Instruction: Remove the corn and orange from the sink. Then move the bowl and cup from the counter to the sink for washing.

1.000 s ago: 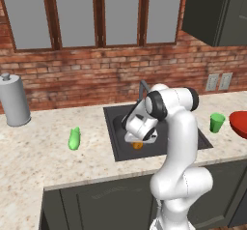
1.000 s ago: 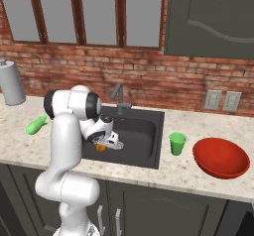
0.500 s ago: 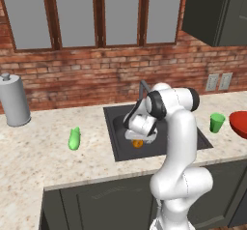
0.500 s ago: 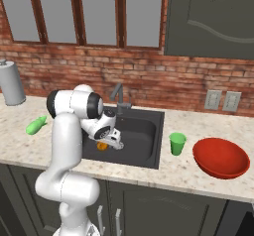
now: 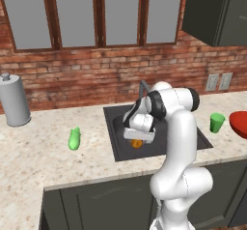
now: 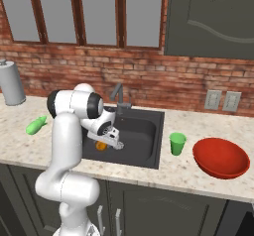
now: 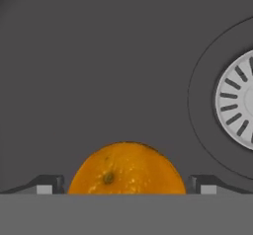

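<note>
Arm bent down into sink [image 5: 120, 147]; red bowl [image 6: 221, 157] and green cup [image 6: 177, 144] on counter at right; corn [image 5: 74, 138] on counter at left; gripper [image 7: 126, 182] spread wide, straddling orange [image 7: 127, 170] on basin floor beside drain [image 7: 236, 107]
</note>
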{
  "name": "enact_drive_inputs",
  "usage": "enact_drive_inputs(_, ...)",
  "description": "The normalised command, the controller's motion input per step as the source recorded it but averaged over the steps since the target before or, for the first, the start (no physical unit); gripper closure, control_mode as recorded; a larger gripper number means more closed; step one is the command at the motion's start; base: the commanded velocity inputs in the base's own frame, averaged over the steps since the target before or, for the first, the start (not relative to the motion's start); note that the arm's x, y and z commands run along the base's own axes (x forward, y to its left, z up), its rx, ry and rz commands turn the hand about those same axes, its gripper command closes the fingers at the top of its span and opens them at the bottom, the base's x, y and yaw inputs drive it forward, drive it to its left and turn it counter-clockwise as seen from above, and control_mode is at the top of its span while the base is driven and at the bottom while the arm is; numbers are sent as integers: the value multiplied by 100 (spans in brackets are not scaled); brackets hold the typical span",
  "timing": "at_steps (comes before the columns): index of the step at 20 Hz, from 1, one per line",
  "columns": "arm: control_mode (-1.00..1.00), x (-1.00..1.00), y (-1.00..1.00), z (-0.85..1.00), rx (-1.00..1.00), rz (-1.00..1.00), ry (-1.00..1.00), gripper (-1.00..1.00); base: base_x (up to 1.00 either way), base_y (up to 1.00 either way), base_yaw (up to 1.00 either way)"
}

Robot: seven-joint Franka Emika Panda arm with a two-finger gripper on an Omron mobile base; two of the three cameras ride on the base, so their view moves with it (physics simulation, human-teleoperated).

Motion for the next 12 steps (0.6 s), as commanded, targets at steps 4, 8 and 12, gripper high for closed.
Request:
enact_drive_inputs(4, -100, -18, 6, -8, 0, -1, 5, -100, 0, 0, 0)
enact_drive_inputs(8, -100, -13, 2, -12, 0, -2, 3, -100, 0, 0, 0)
enact_drive_inputs(12, -100, -9, 2, -15, 0, -2, 0, -100, 0, 0, 0)
